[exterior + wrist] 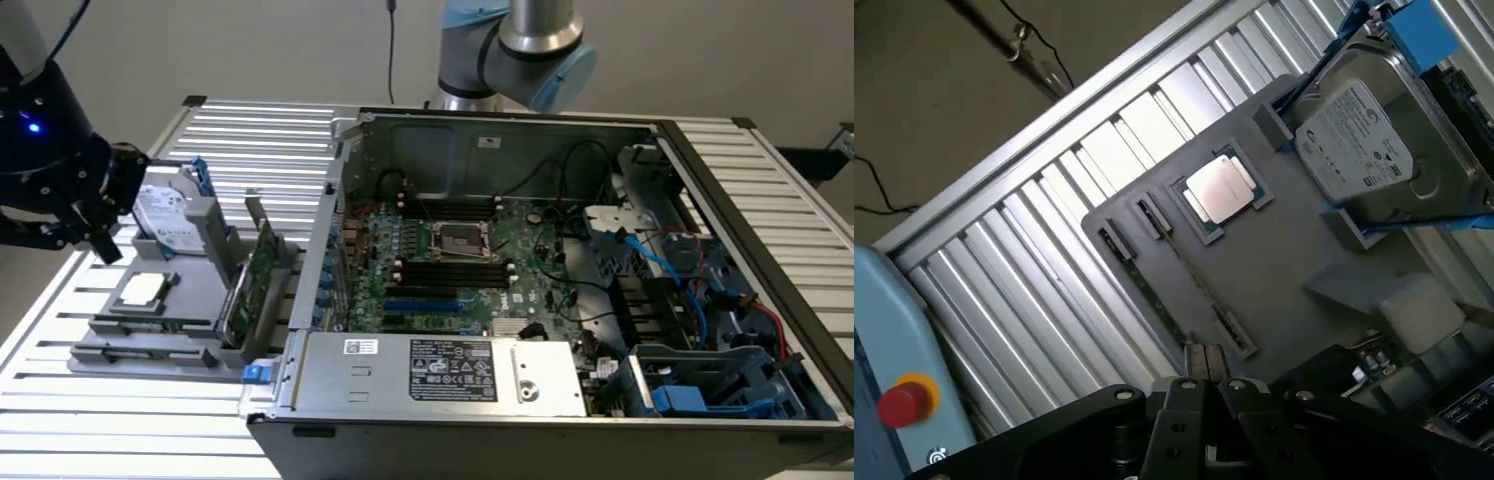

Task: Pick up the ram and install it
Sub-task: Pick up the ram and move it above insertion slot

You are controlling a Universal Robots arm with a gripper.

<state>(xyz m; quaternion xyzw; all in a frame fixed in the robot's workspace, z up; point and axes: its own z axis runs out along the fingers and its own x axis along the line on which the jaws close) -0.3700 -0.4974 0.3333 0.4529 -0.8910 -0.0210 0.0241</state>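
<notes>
1. Exterior view: high, angled down over the open computer case (507, 118) on the slatted table (254, 130); mid range, case takes most of the frame
2. Wrist view: close, looking past the gripper (1206, 362) down onto grey tray (1294, 250) and hard drive (1364, 150)
3. Shared: grey tray, hard drive, slatted table, at the exterior view's left

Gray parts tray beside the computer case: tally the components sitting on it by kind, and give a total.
hard drive: 1
CPU: 1
ram: 2
expansion card: 1
Total: 5
</notes>
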